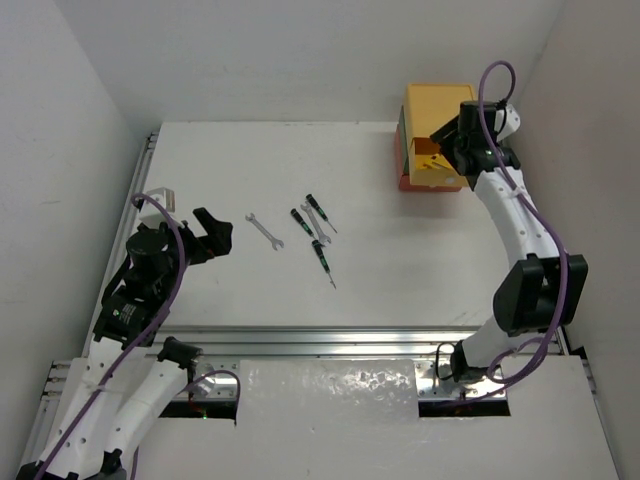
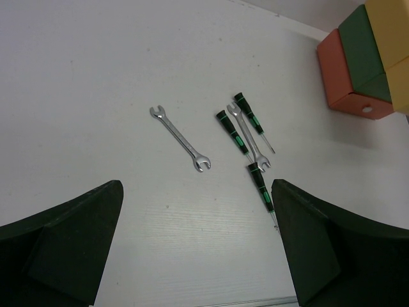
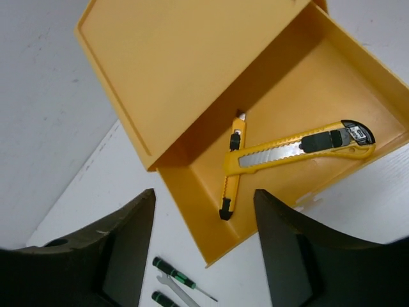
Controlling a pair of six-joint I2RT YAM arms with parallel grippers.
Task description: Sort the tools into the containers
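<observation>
Two thin silver wrenches (image 2: 180, 138) and three black-handled, green-banded screwdrivers (image 2: 232, 132) are seen at the table's (image 1: 400, 280) middle. Two yellow-and-black knives (image 3: 303, 149) are laid crossed in the pulled-out yellow drawer (image 3: 307, 96), stacked over a green drawer (image 2: 361, 54) and a red drawer (image 2: 342, 70) near the far right corner. The left gripper (image 2: 197, 190) is spread wide, empty; the right gripper (image 3: 204, 195) is parted, empty, above the knives.

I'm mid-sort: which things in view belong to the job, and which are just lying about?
Job: wrenches; screwdrivers; knives, already in the yellow drawer; green drawer; red drawer.

Lying about: crinkled sheet.
</observation>
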